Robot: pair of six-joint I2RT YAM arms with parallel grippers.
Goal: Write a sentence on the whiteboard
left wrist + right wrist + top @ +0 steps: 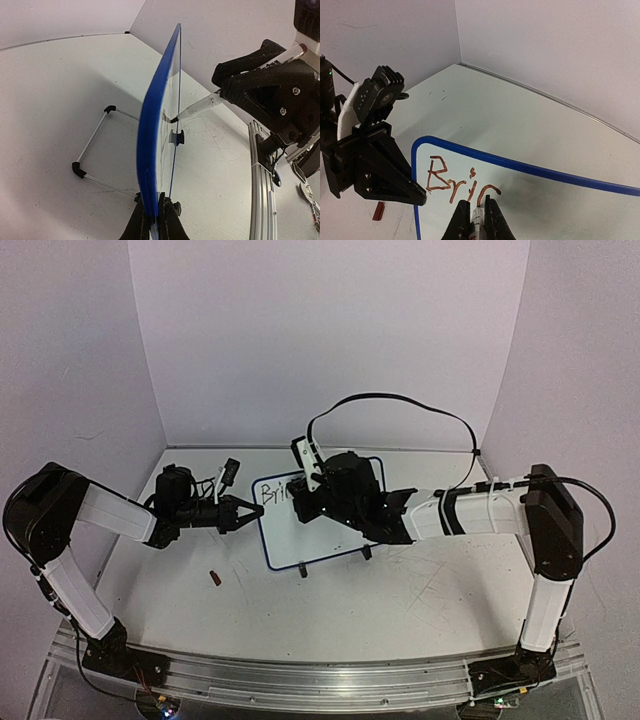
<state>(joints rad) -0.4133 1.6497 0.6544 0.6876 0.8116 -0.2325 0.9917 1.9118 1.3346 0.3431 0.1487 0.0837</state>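
The whiteboard (300,535) is being steadied on its feet at mid-table, its nine-o'clock edge pinched by the left gripper (154,220). A marker (200,106) is being clamped by the right gripper (478,220), tip on the board near eleven o'clock. The sentence (455,182) is being written, "Bri" showing plus a part-formed letter. Light, steady strokes toward three o'clock are judged needed next.

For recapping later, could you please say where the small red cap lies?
Top view: the small red cap lies on the table, left of the whiteboard, near the left end effector.
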